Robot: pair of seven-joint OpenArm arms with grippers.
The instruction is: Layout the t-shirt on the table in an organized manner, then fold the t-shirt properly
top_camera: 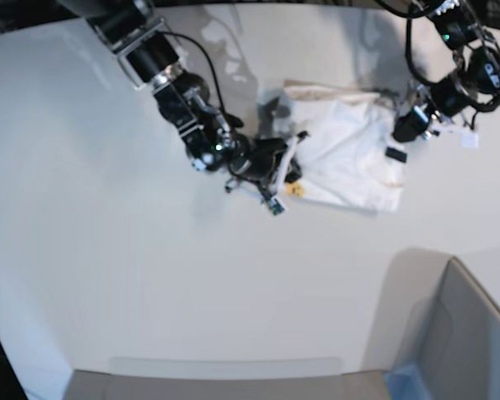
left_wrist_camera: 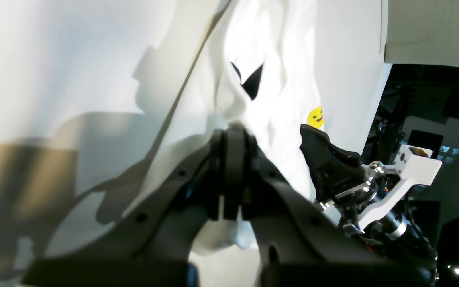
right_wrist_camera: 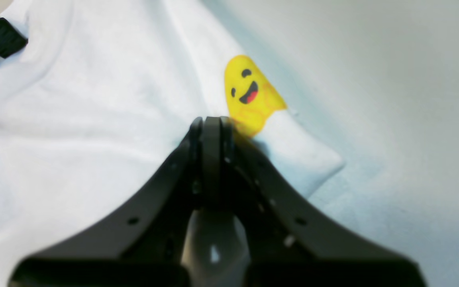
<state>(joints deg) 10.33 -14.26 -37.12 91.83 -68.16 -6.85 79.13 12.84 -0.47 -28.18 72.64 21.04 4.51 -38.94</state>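
T-shirt point(top_camera: 350, 154) lies crumpled on table point(top_camera: 108, 275), far side | right gripper point(right_wrist_camera: 210, 121) clamped on cloth edge beside yellow smiley print point(right_wrist_camera: 251, 91) | left gripper point(left_wrist_camera: 233, 131) pinching fabric at opposite side | judged: both grips ready to spread it flat.

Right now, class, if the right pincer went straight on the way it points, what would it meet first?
The right pincer is shut on the t-shirt. Just ahead lies its yellow smiley print, then probably bare table, though depth is unclear.
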